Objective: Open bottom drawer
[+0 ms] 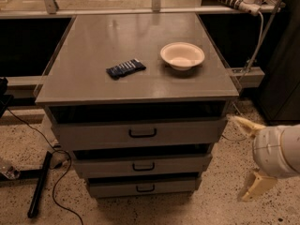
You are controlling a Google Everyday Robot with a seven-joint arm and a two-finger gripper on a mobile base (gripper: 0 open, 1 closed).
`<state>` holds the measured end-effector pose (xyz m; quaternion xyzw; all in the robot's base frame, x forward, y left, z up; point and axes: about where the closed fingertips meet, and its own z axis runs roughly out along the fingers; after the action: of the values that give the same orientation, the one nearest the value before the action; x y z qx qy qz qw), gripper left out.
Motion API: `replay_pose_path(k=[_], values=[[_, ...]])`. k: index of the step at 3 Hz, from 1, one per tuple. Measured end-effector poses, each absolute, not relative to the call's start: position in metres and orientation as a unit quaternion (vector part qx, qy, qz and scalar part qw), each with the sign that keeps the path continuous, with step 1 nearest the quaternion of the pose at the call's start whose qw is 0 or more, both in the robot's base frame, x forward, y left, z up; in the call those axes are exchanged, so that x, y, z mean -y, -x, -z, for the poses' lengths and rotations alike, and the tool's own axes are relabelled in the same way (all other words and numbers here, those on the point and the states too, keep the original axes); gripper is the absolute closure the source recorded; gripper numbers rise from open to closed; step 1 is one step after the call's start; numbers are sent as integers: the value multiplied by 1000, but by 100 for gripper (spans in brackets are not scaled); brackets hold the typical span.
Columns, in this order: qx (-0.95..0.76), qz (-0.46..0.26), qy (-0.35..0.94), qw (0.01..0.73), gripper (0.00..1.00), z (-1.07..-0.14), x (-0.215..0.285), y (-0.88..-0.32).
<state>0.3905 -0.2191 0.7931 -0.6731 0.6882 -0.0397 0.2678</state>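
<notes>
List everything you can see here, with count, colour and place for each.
Grey metal cabinet: one, grey, centre.
Widest grey drawer front: one, grey, top.
Mid-sized grey drawer front: one, grey, middle.
Bottom drawer, narrowest grey front: one, grey, lowest.
Round cream bowl: one, cream, cabinet top, right.
Dark blue snack packet: one, dark blue, left of bowl.
Black bar: one, black, floor, left.
Gripper: one, cream fingers, right of drawers, touching nothing.

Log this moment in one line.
gripper: open, right of cabinet, touching nothing | bottom drawer: handle untouched | on top: bowl, packet
</notes>
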Motion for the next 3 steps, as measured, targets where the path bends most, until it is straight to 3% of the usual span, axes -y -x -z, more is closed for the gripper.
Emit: replay_pose_path(k=[2, 3], values=[[-666, 42, 673, 318, 0, -698, 241, -413], [-666, 42, 673, 318, 0, -698, 241, -413]])
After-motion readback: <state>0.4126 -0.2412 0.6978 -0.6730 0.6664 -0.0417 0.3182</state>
